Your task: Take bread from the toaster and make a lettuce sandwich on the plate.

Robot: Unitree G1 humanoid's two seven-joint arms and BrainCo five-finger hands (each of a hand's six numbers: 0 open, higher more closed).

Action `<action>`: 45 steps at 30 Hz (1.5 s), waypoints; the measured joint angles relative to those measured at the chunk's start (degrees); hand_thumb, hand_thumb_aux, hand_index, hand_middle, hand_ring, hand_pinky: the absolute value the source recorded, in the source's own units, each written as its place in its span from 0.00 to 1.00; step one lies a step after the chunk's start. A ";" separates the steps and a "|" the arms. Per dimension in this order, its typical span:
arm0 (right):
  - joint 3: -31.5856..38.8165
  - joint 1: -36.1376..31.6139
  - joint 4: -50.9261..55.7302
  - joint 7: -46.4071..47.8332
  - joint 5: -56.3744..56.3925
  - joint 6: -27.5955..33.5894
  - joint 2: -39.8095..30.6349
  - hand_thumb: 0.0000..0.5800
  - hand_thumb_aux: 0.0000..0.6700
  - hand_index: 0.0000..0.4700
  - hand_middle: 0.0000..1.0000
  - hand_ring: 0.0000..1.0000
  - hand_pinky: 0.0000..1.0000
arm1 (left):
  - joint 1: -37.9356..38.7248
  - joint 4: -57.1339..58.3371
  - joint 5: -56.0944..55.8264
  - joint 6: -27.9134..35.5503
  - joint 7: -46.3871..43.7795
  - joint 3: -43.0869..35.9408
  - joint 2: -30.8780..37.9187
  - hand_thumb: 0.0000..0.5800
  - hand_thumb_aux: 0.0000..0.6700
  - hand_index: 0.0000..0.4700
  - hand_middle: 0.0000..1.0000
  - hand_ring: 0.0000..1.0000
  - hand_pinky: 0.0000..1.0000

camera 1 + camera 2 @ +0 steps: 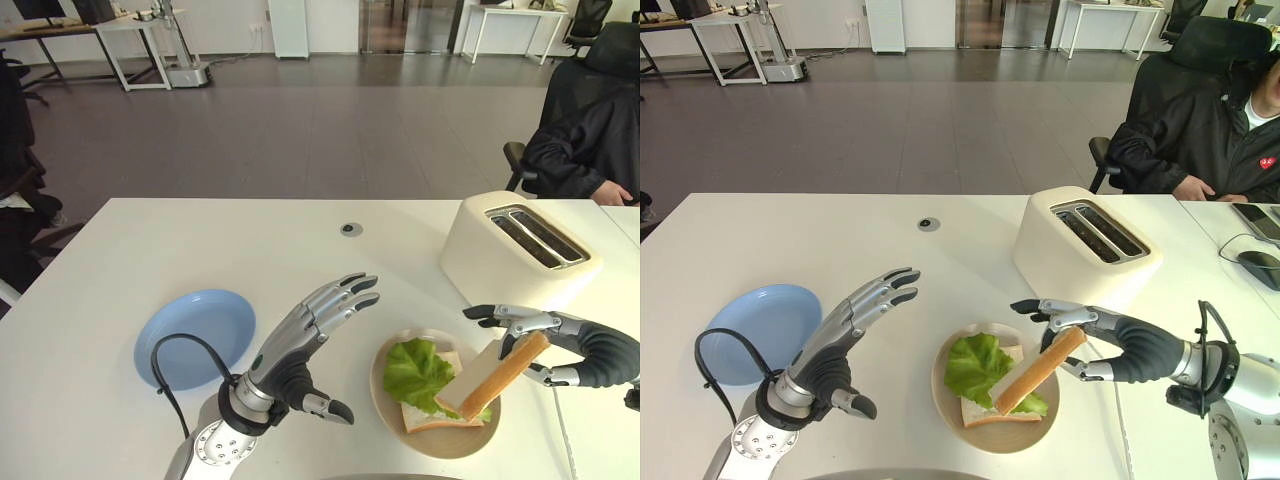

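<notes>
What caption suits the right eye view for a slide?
Right hand holds a bread slice tilted over lettuce on the plate.

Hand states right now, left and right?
Left hand: open, holding nothing.
Right hand: shut on the bread slice, tilted over the plate.

the left hand (300,345) has silver-grey plates along the backs of its fingers, black fingertips (366,284) and a black rubbery palm. a black ring (243,405) circles its wrist, and behind that sits a silver cuff (212,447) dotted with small dark screws. a thin black cable (158,368) loops out from that wrist. the right hand (1125,345) is the same make, with silver plates, black tips and a black palm. its wrist has a black collar (1188,365) with a black wire (1206,335) arching over it, and behind it a smooth pale grey forearm shell (1252,395).
</notes>
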 measured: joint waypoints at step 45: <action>0.49 -3.89 1.79 -0.81 4.91 13.82 -2.46 1.00 1.00 1.00 0.00 0.00 0.00 | 2.75 -9.19 17.67 -0.02 8.46 -2.04 0.66 0.00 0.00 0.00 0.00 0.00 0.00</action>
